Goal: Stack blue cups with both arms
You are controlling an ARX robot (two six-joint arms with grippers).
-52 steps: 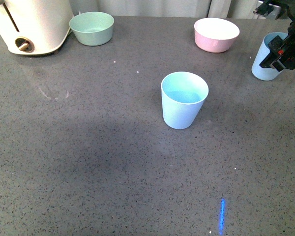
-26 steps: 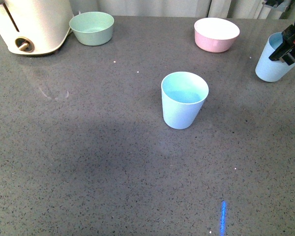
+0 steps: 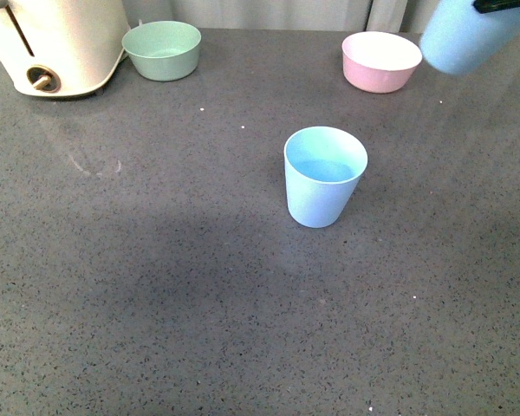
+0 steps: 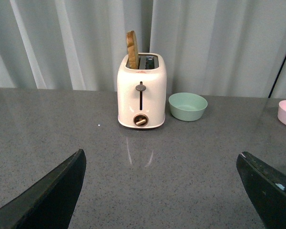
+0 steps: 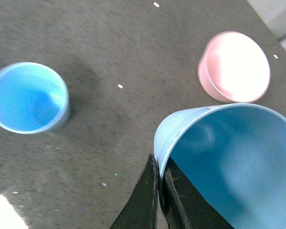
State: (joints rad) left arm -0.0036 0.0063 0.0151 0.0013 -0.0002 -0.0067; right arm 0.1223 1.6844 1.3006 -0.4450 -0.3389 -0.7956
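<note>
One pale blue cup (image 3: pixel 323 177) stands upright in the middle of the dark table; the right wrist view shows it from above (image 5: pixel 28 97). The other blue cup (image 3: pixel 468 35) hangs tilted in the air at the far right, off the table. My right gripper (image 5: pixel 160 183) is shut on its rim, one finger inside and one outside the wall (image 5: pixel 224 162). Only a sliver of that gripper shows at the front view's top right corner. My left gripper (image 4: pixel 167 191) is open over bare table, nothing between its fingers (image 4: pixel 52 195).
A pink bowl (image 3: pixel 381 61) sits at the back right, just left of the lifted cup. A green bowl (image 3: pixel 162 49) and a cream toaster (image 3: pixel 56 43) stand at the back left. Curtains hang behind the table's far edge.
My right gripper has lifted the blue cup off the table at the right edge, raising and tilting it up toward the top right corner. The middle cup has not moved.
</note>
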